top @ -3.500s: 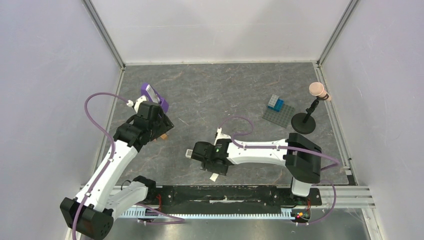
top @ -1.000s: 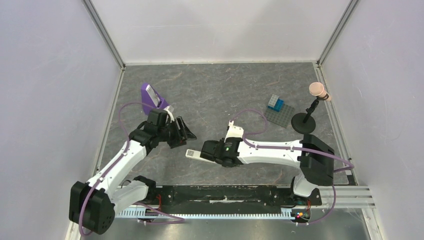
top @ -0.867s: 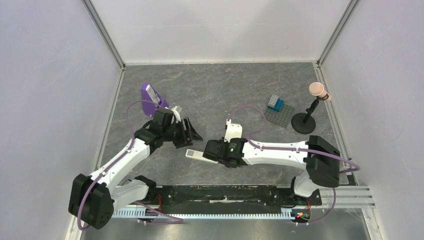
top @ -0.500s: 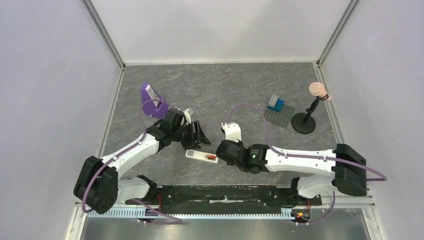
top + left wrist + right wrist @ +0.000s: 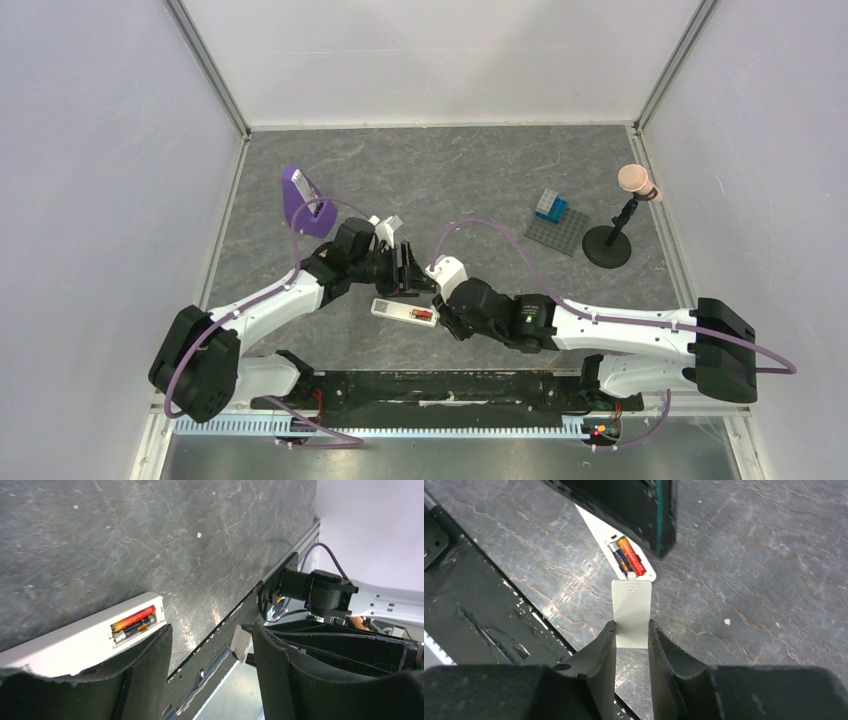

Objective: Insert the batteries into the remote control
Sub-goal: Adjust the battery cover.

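Two batteries lie side by side in the open bay of the remote control, flat on the table. The right gripper pinches the white cover strip just beside that bay. The left gripper hangs released over the remote control. Closing seems the step: the strip must slide on squarely.

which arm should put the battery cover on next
Right, probably: the right gripper pinches the cover just short of the open bay of the remote, batteries in. The left gripper is open, holding nothing.
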`<state>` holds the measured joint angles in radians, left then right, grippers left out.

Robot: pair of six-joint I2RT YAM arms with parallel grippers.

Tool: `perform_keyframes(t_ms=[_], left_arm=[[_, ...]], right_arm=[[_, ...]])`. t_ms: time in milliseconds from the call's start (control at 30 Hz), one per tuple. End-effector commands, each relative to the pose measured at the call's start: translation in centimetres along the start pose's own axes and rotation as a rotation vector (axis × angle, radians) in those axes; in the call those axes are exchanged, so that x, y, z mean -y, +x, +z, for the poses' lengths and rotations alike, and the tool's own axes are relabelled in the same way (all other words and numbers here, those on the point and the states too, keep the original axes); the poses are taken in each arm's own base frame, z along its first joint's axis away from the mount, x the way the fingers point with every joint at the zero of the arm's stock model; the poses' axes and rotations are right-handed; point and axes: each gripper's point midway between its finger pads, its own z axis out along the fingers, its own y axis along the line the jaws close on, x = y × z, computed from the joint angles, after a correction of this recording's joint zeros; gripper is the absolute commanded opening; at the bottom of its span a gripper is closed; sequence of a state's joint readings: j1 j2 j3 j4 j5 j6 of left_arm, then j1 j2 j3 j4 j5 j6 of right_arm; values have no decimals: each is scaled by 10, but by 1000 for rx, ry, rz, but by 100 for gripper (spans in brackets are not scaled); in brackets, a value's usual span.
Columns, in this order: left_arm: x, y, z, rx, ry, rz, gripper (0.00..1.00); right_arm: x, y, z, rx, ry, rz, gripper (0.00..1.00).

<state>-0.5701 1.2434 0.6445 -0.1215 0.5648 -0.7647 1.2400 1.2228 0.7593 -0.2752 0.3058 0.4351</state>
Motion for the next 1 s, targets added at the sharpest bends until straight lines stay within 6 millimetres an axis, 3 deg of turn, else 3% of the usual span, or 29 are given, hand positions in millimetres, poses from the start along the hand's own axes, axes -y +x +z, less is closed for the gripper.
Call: perform_keyframes(t_ms=[0, 267, 567, 967], left_arm=[[20, 10, 0, -25, 117, 48, 65], [22, 29, -4, -71, 178, 60, 63], [30, 36, -9, -83, 221, 69, 60], [27, 42, -1, -119, 189, 60, 39]], right_arm=[[-15, -12, -1, 35, -109, -114, 22], [-18, -19, -2, 35, -139, -131, 22], [-25, -21, 2, 19, -185, -130, 22], [-27, -30, 2, 36, -210, -119, 22]])
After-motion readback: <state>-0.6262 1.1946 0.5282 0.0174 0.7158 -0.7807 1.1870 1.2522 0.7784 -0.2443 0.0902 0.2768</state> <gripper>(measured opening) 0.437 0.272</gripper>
